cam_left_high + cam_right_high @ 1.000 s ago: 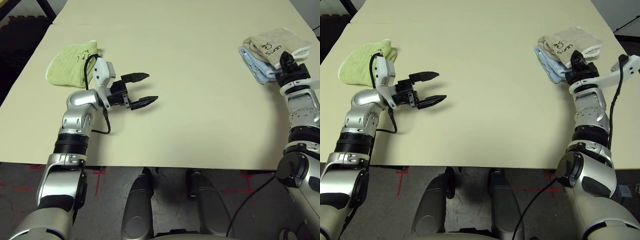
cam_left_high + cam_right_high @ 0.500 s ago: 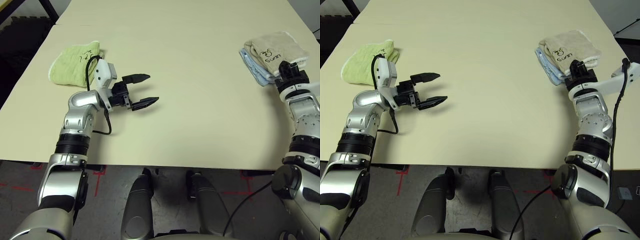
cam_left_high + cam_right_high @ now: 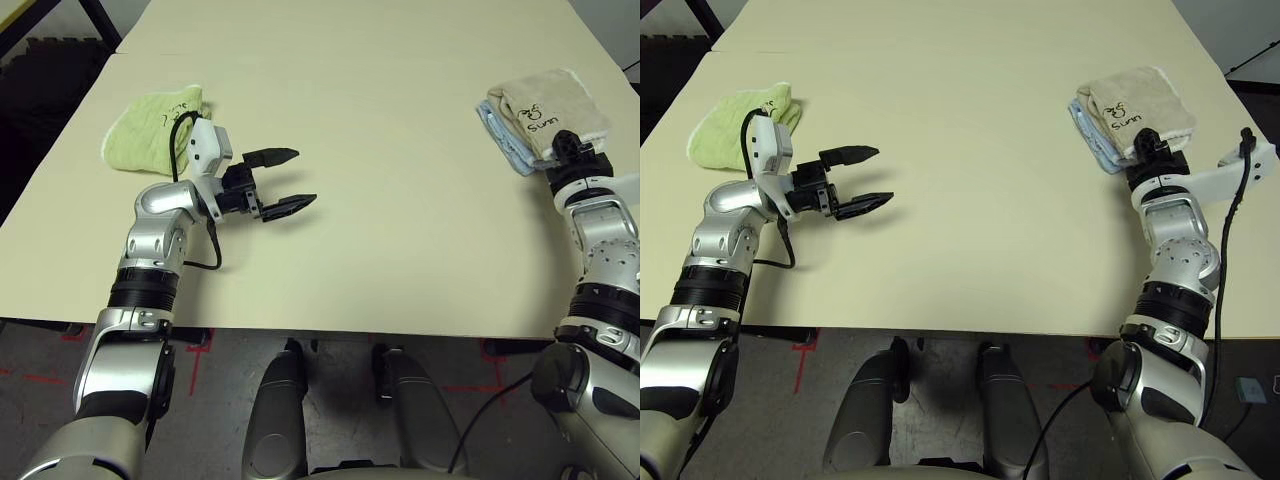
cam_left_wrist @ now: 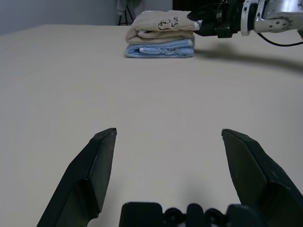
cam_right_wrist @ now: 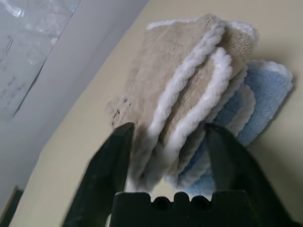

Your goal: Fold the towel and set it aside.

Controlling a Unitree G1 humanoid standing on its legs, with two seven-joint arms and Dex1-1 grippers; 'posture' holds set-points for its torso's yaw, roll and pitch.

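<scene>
So over on the left there's a lime-green folded towel (image 3: 152, 128) sitting on the table (image 3: 380, 150), a bit behind and to the outer side of the left gripper (image 3: 287, 180), not touching it. That claw hangs just over the tabletop with its two black fingers spread wide and nothing between them, pointing across toward the right side. A black cable (image 3: 184, 140) loops up from its wrist and crosses in front of the green towel's edge. The stretch of table between the two claws is bare beige, so nothing stands in the way there. On the right, the beige towel (image 3: 1137, 104) is folded and stacked on top of a light blue folded towel (image 4: 160, 48), with its small dark mark facing up. The right gripper (image 5: 165, 161) sits right at the near edge of that stack, fingers apart, one on each side of the beige towel's white-corded folds; they look loose around it rather than pinching. A white wrist bracket with a black cable (image 3: 1238, 170) sticks out to its outer side.
</scene>
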